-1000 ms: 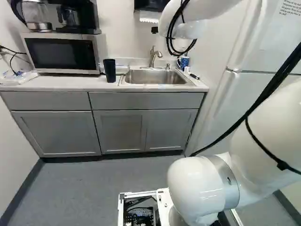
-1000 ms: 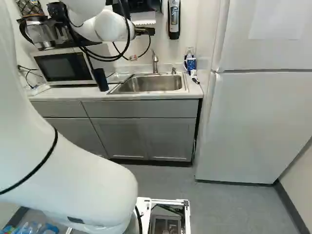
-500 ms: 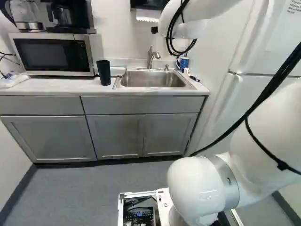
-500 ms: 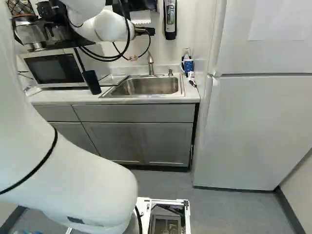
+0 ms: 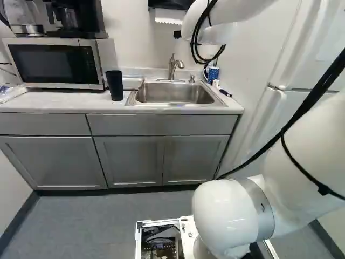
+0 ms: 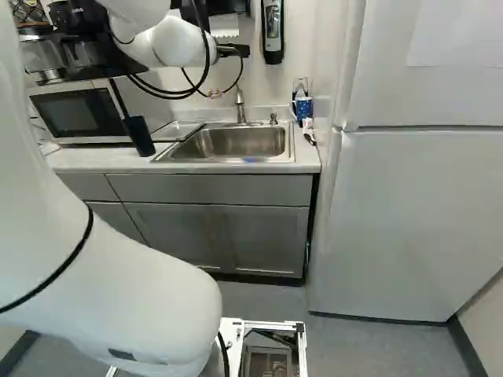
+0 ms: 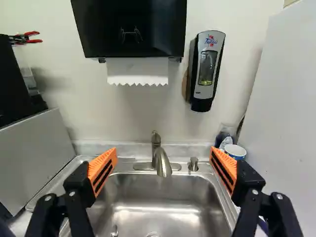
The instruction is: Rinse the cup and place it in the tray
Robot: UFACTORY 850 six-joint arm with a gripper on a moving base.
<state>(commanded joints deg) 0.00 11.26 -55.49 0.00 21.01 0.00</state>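
In the right base view the gripper (image 6: 234,51) shows as a black part at the arm's end, over the counter side. From the wrist view, the gripper (image 7: 164,150) stands wide open before the sink, its orange pads apart and nothing held; the faucet (image 7: 161,160) is seen between them. A black cup (image 5: 114,85) stands upright on the counter left of the sink (image 5: 173,101). The blue-and-white mug (image 7: 235,151) is at the sink's right back corner. A flat tray (image 6: 177,131) lies between microwave and sink.
The microwave (image 5: 54,63) carries coffee makers. A paper towel dispenser (image 7: 129,29) and a soap dispenser (image 7: 206,69) hang above the sink. The refrigerator (image 6: 416,204) stands right of the counter (image 5: 48,101); grey cabinets (image 5: 129,159) are below it.
The base has moved closer to the counter and turned slightly, so cabinets and sink stand larger and shifted in the base views. The arm keeps its pose against its lowest joint.
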